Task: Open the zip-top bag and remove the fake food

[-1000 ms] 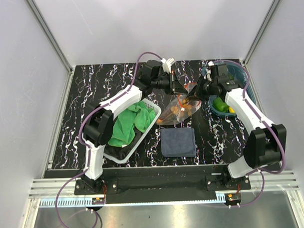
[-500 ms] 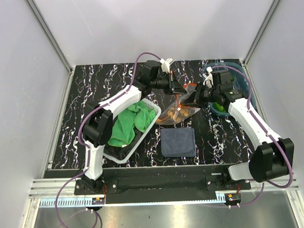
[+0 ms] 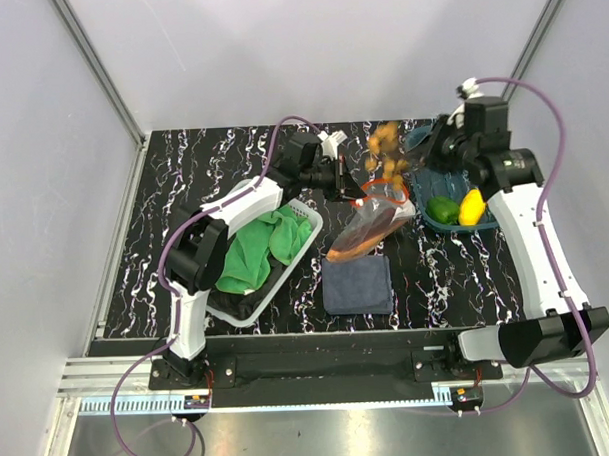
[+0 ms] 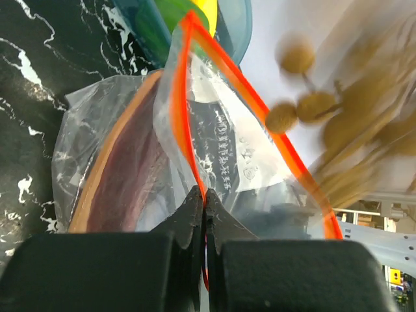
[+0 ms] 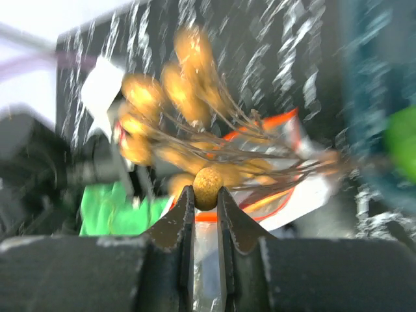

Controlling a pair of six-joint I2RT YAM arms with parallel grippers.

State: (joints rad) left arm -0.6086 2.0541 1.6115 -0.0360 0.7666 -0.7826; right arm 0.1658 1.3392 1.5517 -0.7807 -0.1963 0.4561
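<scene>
My L claw is clamped tight on the bag rim; R claw nips one ball of the brown ball cluster, up in air above bag mouth.

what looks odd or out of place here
Nothing spilled or damaged. The brown ball cluster dangles in mid-air, pinched by a single ball in the right claw, outside the zip-top bag, which hangs tilted and open from the left claw.

My right gripper pinches one ball of the cluster of small brown balls. The rest fan out beyond its tips, with the zip-top bag behind, all blurred.
</scene>
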